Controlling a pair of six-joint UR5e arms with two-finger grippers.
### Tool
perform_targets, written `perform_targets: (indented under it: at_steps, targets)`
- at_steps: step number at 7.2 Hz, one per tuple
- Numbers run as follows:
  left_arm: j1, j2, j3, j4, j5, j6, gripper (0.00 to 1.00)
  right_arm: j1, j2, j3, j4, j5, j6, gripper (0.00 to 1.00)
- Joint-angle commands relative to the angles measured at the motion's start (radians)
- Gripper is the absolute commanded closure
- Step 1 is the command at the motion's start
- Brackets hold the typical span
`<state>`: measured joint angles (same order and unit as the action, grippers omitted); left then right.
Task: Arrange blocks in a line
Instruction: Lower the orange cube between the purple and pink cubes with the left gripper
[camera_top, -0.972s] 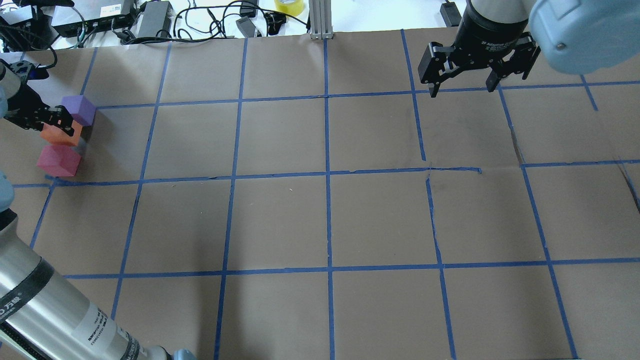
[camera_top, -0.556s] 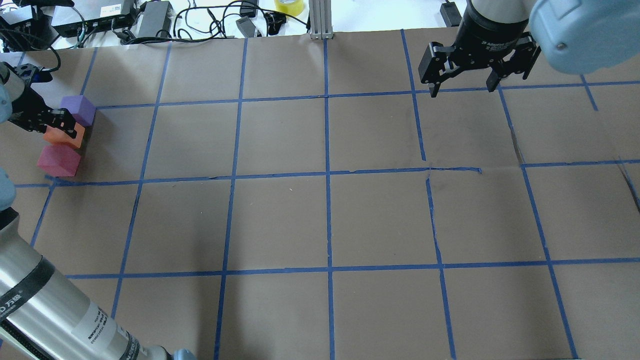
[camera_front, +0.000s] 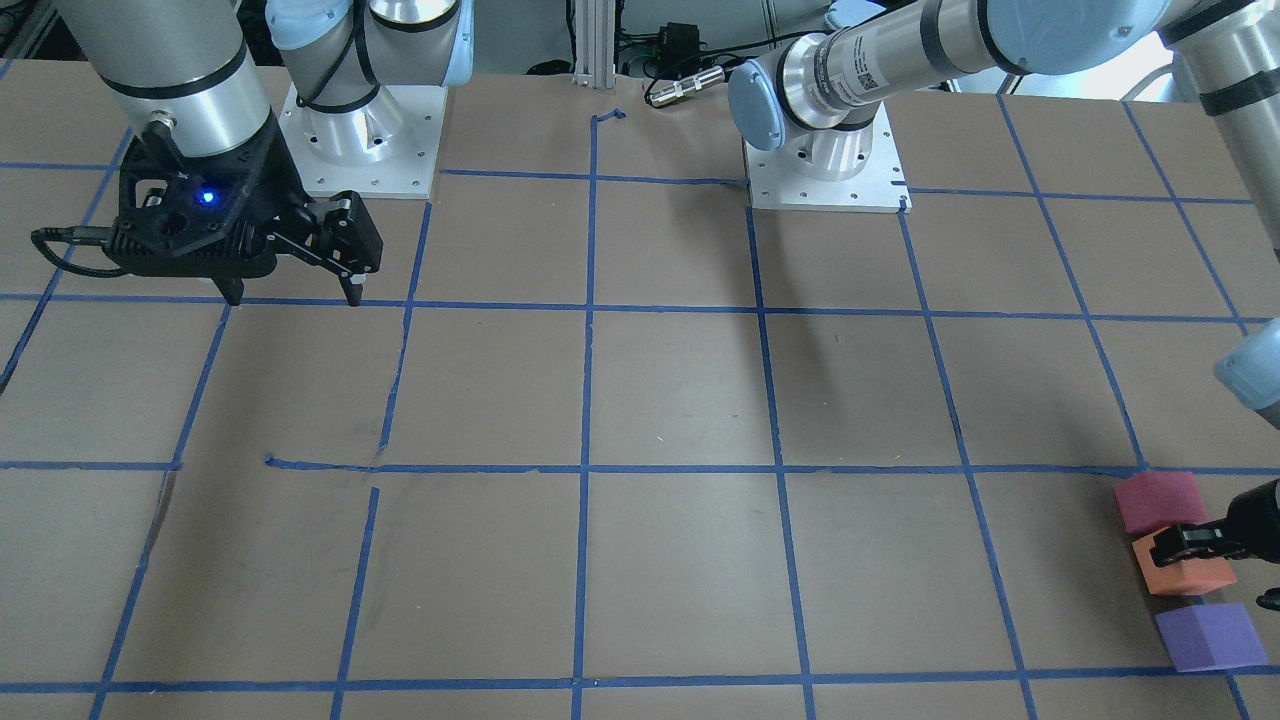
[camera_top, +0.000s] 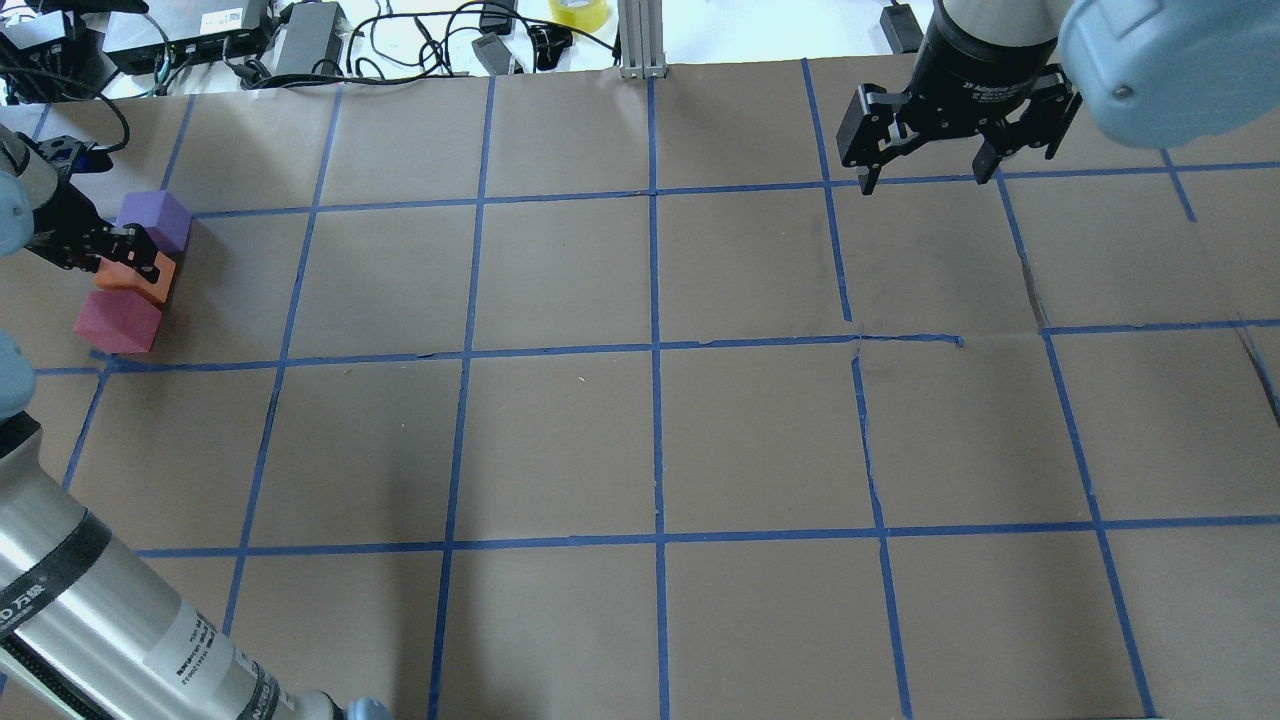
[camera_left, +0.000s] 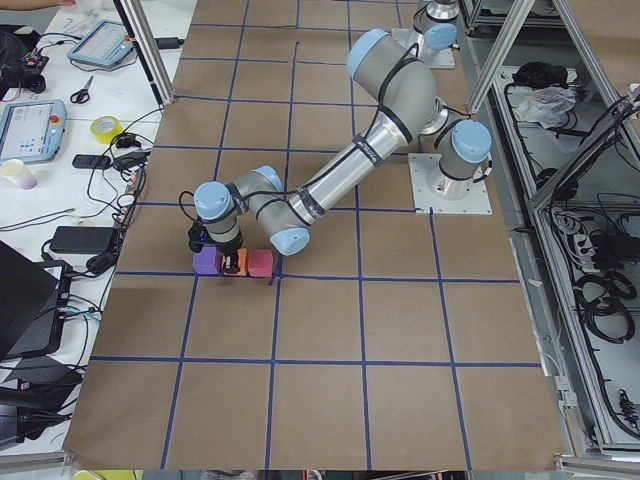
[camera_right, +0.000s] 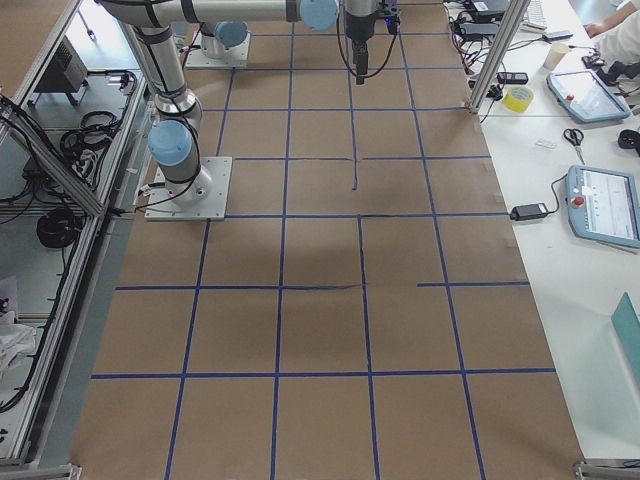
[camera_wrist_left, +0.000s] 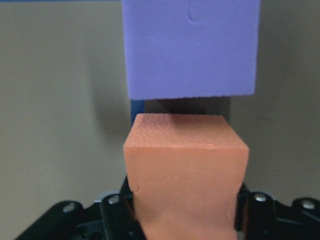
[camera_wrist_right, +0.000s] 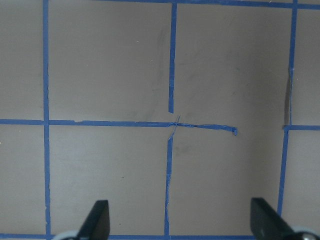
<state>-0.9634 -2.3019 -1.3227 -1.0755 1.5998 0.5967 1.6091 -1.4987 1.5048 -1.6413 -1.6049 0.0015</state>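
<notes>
Three foam cubes sit in a row at the table's far left: purple (camera_top: 153, 219), orange (camera_top: 145, 284), pinkish-red (camera_top: 115, 322). My left gripper (camera_top: 125, 255) is shut on the orange block and holds it low between the other two. In the left wrist view the orange block (camera_wrist_left: 186, 170) sits between the jaws, a narrow gap from the purple block (camera_wrist_left: 191, 47). The front view shows the same row: pinkish-red (camera_front: 1160, 500), orange (camera_front: 1185, 575), purple (camera_front: 1210, 637). My right gripper (camera_top: 930, 170) is open and empty, high over the far right of the table.
The brown table carries a blue tape grid (camera_top: 655, 345). Cables, power bricks and a yellow tape roll (camera_top: 578, 12) lie beyond the far edge, beside an aluminium post (camera_top: 640, 40). The blocks sit close to the table's left edge. The arm bases (camera_front: 365, 140) stand on the robot's side.
My left gripper has lowered the orange block slightly, still between the purple and pinkish-red blocks. The right arm has not moved.
</notes>
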Motion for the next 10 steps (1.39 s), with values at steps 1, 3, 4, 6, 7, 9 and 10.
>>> perform_targets:
  at_steps: [1, 3, 4, 6, 7, 9, 10]
  targets:
    - [0.0, -0.001, -0.007, 0.021, 0.002, 0.0, 1.0, 0.0, 0.0, 0.0, 0.0, -0.001, 0.0, 0.0]
    - [0.0, -0.001, -0.007, 0.029, 0.002, 0.0, 1.0, 0.0, 0.0, 0.0, 0.0, -0.001, 0.0, 0.0]
    - [0.0, -0.002, -0.009, 0.029, -0.001, -0.003, 1.0, 0.0, 0.0, 0.0, 0.0, -0.001, 0.0, 0.0]
    - [0.0, -0.002, -0.01, 0.038, 0.002, 0.0, 1.0, 0.0, 0.0, 0.0, 0.0, -0.001, 0.0, 0.0]
    - [0.0, -0.004, -0.01, 0.038, 0.002, 0.0, 1.0, 0.0, 0.0, 0.0, 0.0, 0.0, 0.0, 0.0]
    - [0.0, -0.005, -0.01, 0.043, -0.007, -0.003, 0.12, 0.0, 0.0, 0.0, 0.0, 0.0, 0.0, 0.0]
    - [0.0, -0.005, -0.012, 0.042, -0.008, -0.003, 0.0, 0.0, 0.0, 0.0, 0.0, -0.003, 0.0, 0.0]
